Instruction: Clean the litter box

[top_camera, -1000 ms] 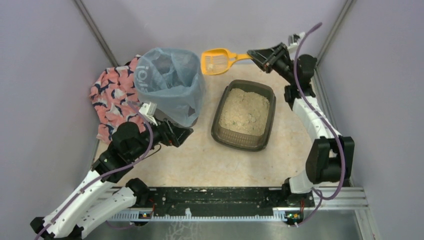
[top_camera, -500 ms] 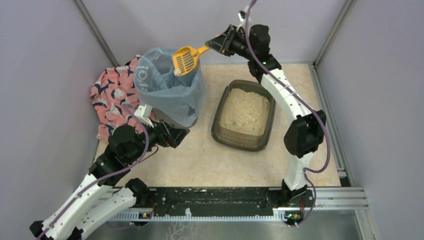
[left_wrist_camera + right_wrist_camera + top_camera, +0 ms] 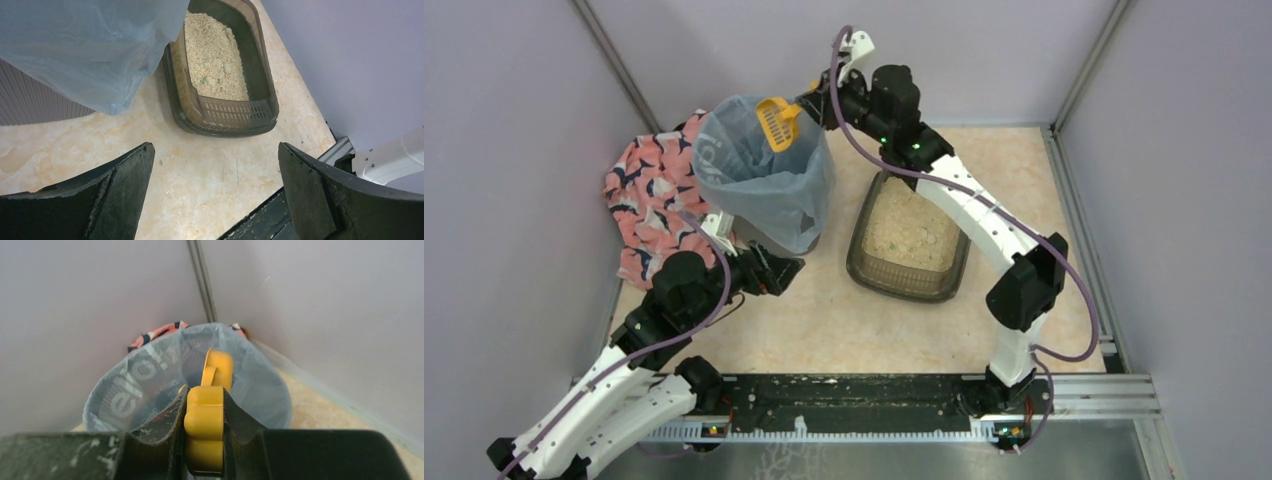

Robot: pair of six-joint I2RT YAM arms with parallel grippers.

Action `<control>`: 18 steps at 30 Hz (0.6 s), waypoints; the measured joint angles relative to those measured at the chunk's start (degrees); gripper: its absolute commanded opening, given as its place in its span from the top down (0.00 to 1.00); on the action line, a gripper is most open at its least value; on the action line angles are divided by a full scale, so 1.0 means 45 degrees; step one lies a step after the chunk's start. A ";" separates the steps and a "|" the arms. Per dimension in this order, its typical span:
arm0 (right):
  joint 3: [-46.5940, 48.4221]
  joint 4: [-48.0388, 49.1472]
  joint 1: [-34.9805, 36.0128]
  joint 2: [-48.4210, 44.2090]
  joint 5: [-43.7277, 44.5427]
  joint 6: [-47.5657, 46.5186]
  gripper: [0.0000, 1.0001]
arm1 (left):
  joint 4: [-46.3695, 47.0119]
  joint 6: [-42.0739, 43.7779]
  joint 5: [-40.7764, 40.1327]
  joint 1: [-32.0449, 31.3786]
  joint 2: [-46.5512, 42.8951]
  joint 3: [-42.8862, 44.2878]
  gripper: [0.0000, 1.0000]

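The dark grey-brown litter box (image 3: 956, 255) with beige litter sits on the floor right of the bin; it also shows in the left wrist view (image 3: 260, 85). My right gripper (image 3: 809, 105) is shut on the handle of a yellow slotted scoop (image 3: 776, 122), which tilts down over the mouth of the bin lined with a light blue bag (image 3: 764, 190). In the right wrist view the scoop handle (image 3: 206, 425) sits between the jaws above the bag (image 3: 145, 375). My left gripper (image 3: 786, 268) is open and empty near the bin's base, well above the floor (image 3: 215, 165).
A pink patterned cloth (image 3: 649, 195) lies left of the bin against the wall. Purple walls close in the left, back and right. A black rail (image 3: 854, 405) runs along the near edge. The beige floor lies between the left gripper and the litter box.
My right arm has swung left with the scoop, from above the litter box's far end to over the bin, and tipped it down. The left arm has barely moved.
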 measured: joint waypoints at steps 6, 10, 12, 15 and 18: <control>-0.2283 0.2103 -0.1151 -0.1875 -0.0442 0.1112 1.00 | 0.0010 -0.0165 -0.0296 0.0005 0.0029 -0.0112 0.01; -0.5348 0.3609 -0.3011 -0.4473 -0.0505 0.2803 1.00 | 0.0073 -0.0243 -0.0471 0.0005 0.0024 -0.0155 0.01; -0.7072 0.4022 -0.4265 -0.6115 -0.0155 0.3381 1.00 | 0.0296 -0.0257 -0.0452 0.0000 0.0019 -0.0330 0.01; -0.9204 0.3910 -0.5804 -0.8364 0.0495 0.3818 1.00 | 0.0627 -0.0262 -0.0253 0.0000 0.0277 -0.0544 0.01; -1.0797 0.3249 -0.6353 -1.0307 0.1020 0.3895 1.00 | 0.1117 -0.0301 0.0136 0.0000 0.1321 -0.0529 0.01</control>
